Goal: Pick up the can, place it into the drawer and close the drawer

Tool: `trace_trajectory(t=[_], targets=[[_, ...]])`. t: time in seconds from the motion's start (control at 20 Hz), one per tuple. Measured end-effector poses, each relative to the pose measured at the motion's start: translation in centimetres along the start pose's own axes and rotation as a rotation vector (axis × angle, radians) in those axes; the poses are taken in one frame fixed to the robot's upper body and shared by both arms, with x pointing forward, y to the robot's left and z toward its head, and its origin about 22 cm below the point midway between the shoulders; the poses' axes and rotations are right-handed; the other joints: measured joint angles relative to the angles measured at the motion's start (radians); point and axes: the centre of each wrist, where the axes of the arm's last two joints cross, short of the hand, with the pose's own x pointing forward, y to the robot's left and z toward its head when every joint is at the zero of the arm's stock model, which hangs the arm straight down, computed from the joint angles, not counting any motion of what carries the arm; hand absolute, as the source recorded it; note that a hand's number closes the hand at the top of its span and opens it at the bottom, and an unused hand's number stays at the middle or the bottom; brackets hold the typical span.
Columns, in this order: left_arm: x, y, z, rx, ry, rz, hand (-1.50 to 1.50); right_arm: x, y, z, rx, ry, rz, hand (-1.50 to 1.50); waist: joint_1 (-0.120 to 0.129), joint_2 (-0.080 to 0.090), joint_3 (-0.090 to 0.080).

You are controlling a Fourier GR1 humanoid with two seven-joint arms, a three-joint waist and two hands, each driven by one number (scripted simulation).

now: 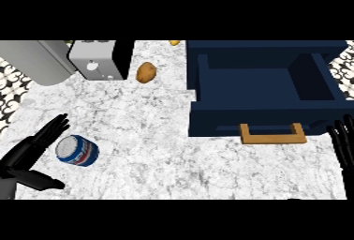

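The small blue and white can with a silver lid (pixel 77 150) is standing upright on the white marble bench (pixel 166 154), down near the lower left of the view. Just beside it the black left hand (pixel 29 152) is spreading its fingers straight out past the can's left side, thumb pointing off toward the right beneath the can, and I cannot tell whether it is touching the can. Well apart to the right, the dark blue drawer (pixel 262 96) is standing pulled open, its wooden handle (pixel 272 134) facing the bench's near side. The black right hand (pixel 343 140) is resting at the right edge, fingers straight and pointing up. Farther back, a brown potato (pixel 146 72) is sitting on the bench, near a white and black boxy appliance (pixel 97 61) and a grey metal block (pixel 38 61) at the upper left.
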Motion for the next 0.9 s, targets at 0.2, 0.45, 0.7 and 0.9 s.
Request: trace_trajectory(t=[0.2,0.45,0.7,0.9], targets=[[-0.7,-0.1,-0.2,-0.001,0.025,-0.003,-1.5,0.6,0.4,0.3,-0.003,-0.007,0.003,-1.5,0.001,-0.001,0.0],[-1.9,-0.1,-0.5,0.015,0.043,-0.002,-1.5,1.2,0.5,0.1,-0.001,-0.006,0.003,-1.5,-0.003,0.001,0.0],[-2.4,-0.5,-1.1,0.013,0.04,-0.002,-1.5,1.3,0.3,0.4,-0.004,-0.009,-0.003,-1.5,-0.002,0.001,0.0],[-2.9,-0.9,-1.6,0.009,0.04,0.0,-1.5,1.3,0.2,0.3,-0.006,-0.011,0.002,-1.5,-0.004,0.002,0.0]])
